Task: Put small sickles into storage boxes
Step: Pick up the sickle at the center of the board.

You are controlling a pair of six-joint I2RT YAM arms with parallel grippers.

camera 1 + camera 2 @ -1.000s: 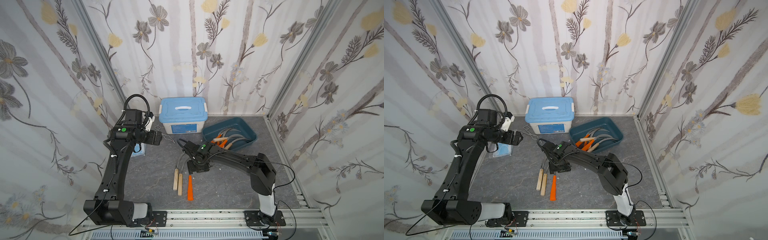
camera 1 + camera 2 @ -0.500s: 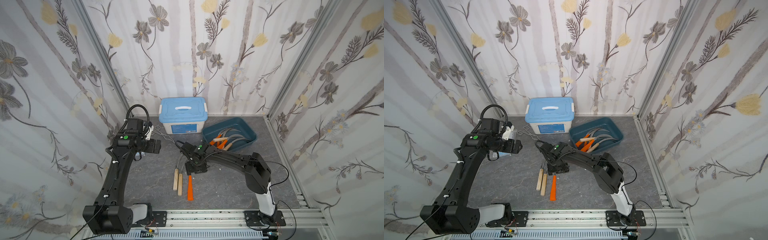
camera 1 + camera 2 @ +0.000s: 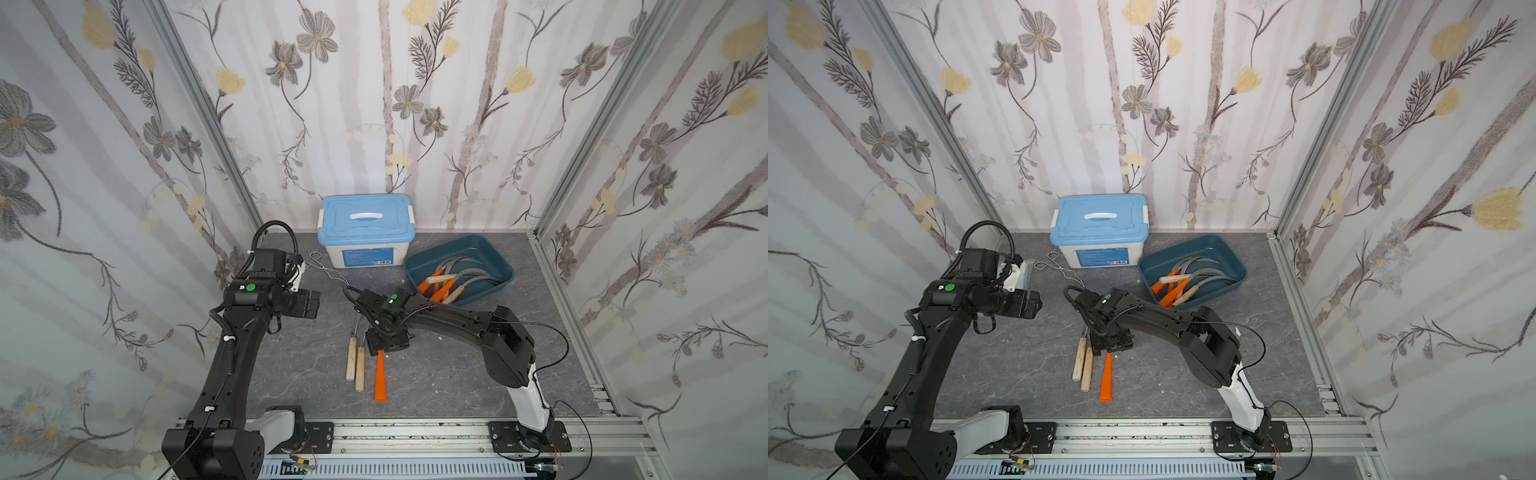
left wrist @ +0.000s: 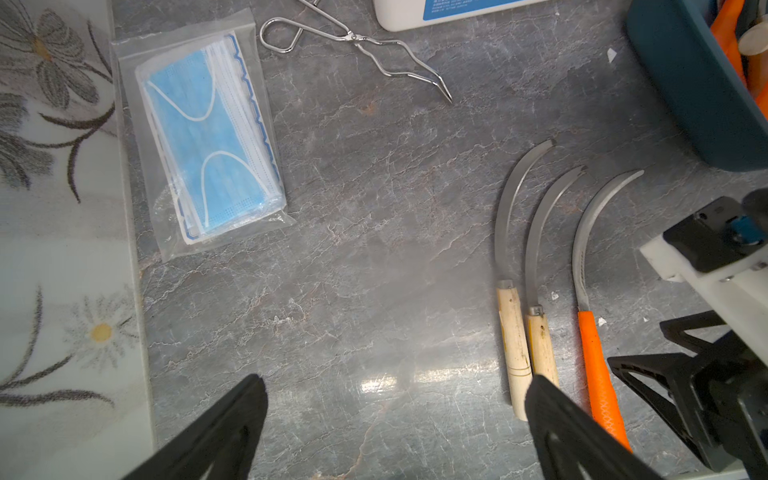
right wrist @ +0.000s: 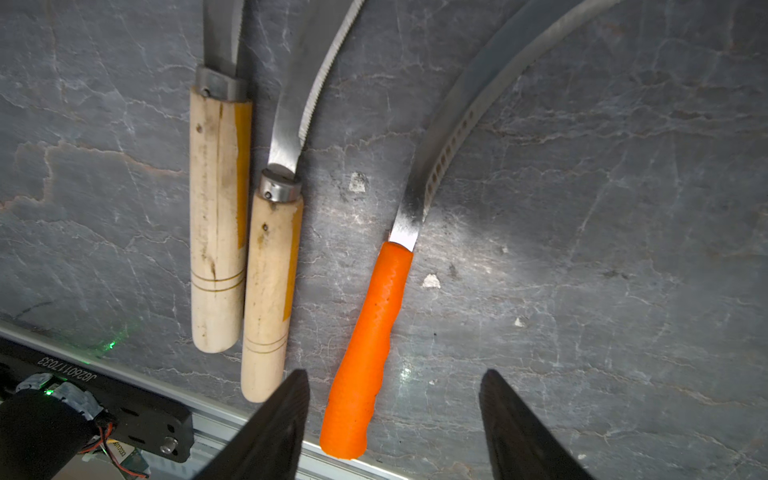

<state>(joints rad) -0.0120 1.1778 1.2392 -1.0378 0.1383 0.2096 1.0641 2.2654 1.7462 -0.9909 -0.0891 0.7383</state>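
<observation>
Pick-up step: the right end effector point(image 5: 392, 376) hovered part-open astride the orange sickle point(image 5: 376, 324) near the desk's point(image 3: 457, 374) front edge, needing descent and closure before transfer to the tray point(image 3: 428, 255); the left end effector point(image 4: 395, 384) stood wide and empty.

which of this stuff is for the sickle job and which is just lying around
For the job: teal tray, sickles in it, three loose sickles.
Just lying about: blue-lidded box, wire tongs, pack of face masks.
</observation>
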